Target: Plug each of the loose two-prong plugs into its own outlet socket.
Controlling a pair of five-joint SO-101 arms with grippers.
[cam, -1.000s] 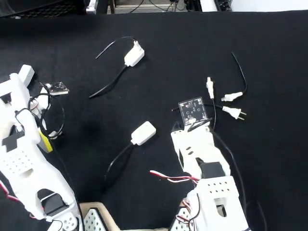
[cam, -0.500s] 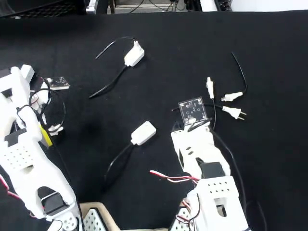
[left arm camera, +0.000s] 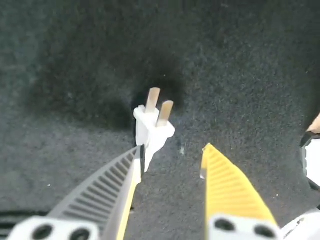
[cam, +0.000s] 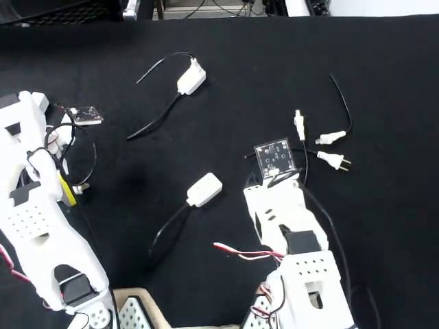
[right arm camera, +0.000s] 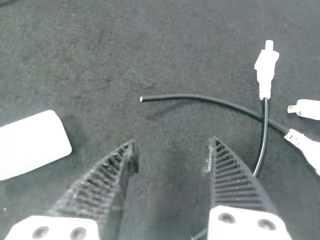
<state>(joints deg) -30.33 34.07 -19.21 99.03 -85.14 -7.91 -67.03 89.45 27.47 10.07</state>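
**One pick being lined up, one plug already seated**

The left claw [left arm camera: 172, 149] is hanging partly open low over the surface [left arm camera: 240, 60], gripping nothing. A two-prong plug [left arm camera: 152, 127] is lying just ahead of its grey finger [left arm camera: 117, 177], touching the tip or nearly so. It is sitting off to that side of the gap, not centred, with its prongs pointing away. To pick it cleanly, I judge the claw should be sliding sideways and forward until the plug body sits between both fingers, then closing on the body, not the prongs. The right claw [right arm camera: 171, 145] is also partly open and empty, with an outlet socket [right arm camera: 30, 142] beside it.
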